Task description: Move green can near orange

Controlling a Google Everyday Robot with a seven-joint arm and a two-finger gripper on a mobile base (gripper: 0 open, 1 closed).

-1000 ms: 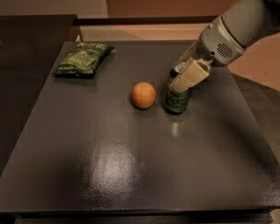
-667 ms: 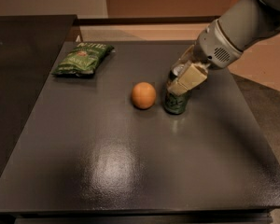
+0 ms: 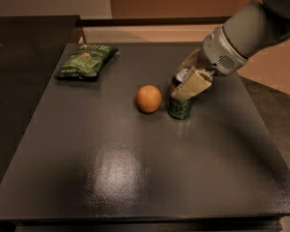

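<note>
The green can (image 3: 180, 108) stands upright on the dark table (image 3: 135, 178), just right of the orange (image 3: 149, 98), with a small gap between them. My gripper (image 3: 188, 83) is at the can's top, reaching down from the upper right, and its pale parts cover the can's upper half. The can's silver top is mostly hidden behind the gripper.
A flat green chip bag (image 3: 86, 60) lies at the table's far left corner. The grey arm (image 3: 241, 37) comes in over the table's right rear. Lower floor lies beyond the right edge of the table.
Almost nothing has changed: the gripper stays at the can's top, and the can has moved slightly toward the orange, which stays where it was.
</note>
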